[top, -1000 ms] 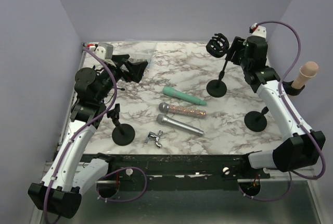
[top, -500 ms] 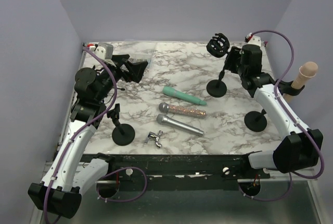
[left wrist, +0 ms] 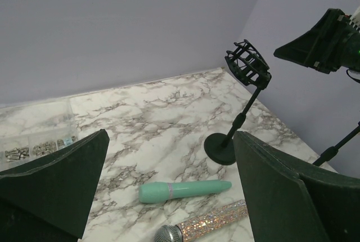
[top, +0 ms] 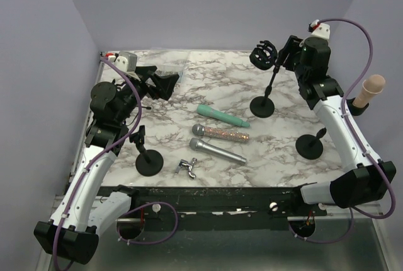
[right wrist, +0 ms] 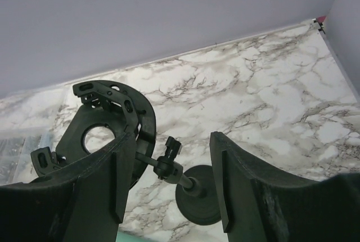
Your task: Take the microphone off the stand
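Silver mic (top: 218, 151), glitter mic (top: 220, 133), teal mic (top: 222, 116) laid side by side on counter (top: 164, 123). Beige mic (top: 371, 86) held in black clip (top: 354, 103) off right counter edge, untouched by either arm. Left fingers (left wrist: 53, 183) spread wide, nothing held. Right fingers (right wrist: 250, 188) parted, nothing gripped, set just beside empty shock mount (top: 263, 55) of stand (top: 262, 104).

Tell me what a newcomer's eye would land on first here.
A teal microphone, a glittery microphone and a silver microphone lie side by side in the middle of the marble table. At the far right stands an empty cage-topped stand, with the right claw open close by it. The left claw gapes wide at the left.
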Tool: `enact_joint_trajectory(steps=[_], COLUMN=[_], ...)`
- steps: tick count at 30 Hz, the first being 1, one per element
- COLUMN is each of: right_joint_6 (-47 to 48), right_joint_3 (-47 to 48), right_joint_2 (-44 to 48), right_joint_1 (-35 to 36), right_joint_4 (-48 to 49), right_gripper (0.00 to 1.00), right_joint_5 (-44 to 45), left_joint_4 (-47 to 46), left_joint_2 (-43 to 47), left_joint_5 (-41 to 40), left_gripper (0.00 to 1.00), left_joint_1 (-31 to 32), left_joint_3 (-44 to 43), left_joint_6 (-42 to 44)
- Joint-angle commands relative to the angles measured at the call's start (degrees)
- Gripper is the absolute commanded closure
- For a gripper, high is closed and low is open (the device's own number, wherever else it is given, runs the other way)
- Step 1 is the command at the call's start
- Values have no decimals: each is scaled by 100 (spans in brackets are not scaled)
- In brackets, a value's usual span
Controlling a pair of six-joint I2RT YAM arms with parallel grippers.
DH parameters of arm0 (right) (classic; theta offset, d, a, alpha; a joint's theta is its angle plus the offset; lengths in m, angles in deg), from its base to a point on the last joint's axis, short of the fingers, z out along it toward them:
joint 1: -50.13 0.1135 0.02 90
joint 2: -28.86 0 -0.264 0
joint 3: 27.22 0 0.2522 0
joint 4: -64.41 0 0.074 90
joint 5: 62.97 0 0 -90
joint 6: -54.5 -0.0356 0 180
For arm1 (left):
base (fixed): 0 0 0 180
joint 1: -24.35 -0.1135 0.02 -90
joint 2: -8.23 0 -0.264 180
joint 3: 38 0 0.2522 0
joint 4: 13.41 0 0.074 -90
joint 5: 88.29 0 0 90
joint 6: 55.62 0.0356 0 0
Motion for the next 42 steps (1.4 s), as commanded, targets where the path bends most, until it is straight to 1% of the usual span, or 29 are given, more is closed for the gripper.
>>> enact_joint_trajectory(steps=[1,8,11,19,23,30,36,39,42], right_joint_6=[111,-43,-136,-124,-91,-158,-216,-270,-279], right_joint_3=[145,-333,-726,-1568,-1772,-2136,-2274,-2402,-2413], right_joint_2=[-196,-344,-357,-272,-195,-187,-391,-432,-546], right_joint_1=[2,3,3,3,3,-2,3,-2,-2], right_joint_4=[3,217,359,441,399,487,544,667,711], right_gripper=[39,38,38,38,38,38,38,38,38], right_joint_5=[239,92,16,143,249,99,21,-6,-64], left_joint_4=[-113,-149,-168,-177,-175,-158,-155,-212,-211], left_joint_2=[28,37,44,71,58,53,51,71,103], left_joint_5=[121,169,174,137,200,164,108,221,97], left_gripper=[3,2,2,2,2,2,2,2,2], left_joint_1=[24,24,24,24,24,24,33,42,51], left_joint_3=[-9,-7,10,41,16,9,41,39,78], left_joint_6=[16,-27,-28,-20,-61,-52,-28,-72,-3])
